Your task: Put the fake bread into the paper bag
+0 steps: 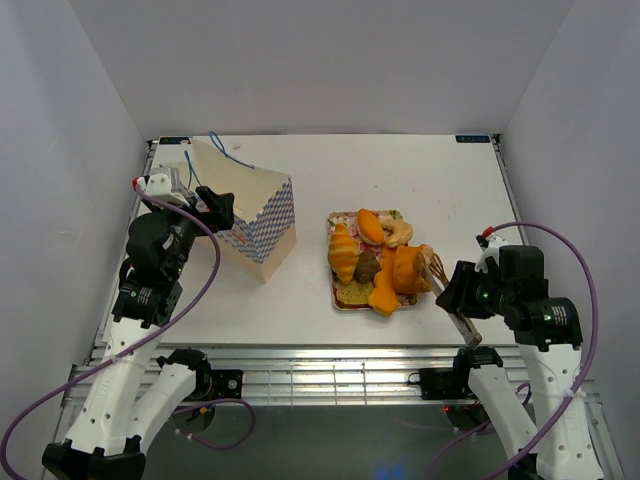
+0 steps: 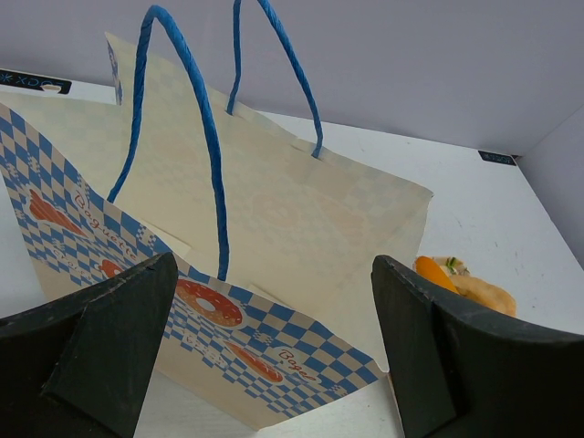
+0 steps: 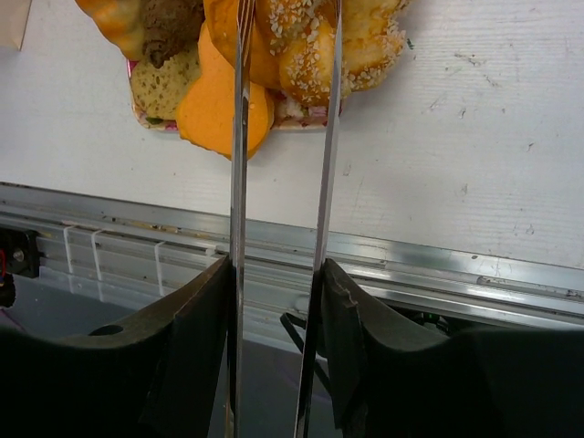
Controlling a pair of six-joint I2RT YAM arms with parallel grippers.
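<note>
The fake bread [image 1: 375, 262] is piled on a floral tray [image 1: 340, 303] at mid table. In the right wrist view I see a seeded roll [image 3: 315, 50], an orange piece [image 3: 214, 105], a toast slice [image 3: 164, 87] and a brown bun [image 3: 169, 23]. My right gripper [image 1: 462, 290] is shut on metal tongs [image 3: 239, 137], whose two arms straddle the seeded roll at the tray's near right. The paper bag [image 1: 255, 220] stands open at the left, blue handles [image 2: 182, 109] up. My left gripper [image 2: 274, 265] is open and empty just beside the bag's checkered side [image 2: 274, 219].
The table's front edge and a metal rail [image 3: 411, 260] run just below the tray. Grey walls close in the table at the back and both sides. A bit of bread [image 2: 456, 278] shows past the bag in the left wrist view.
</note>
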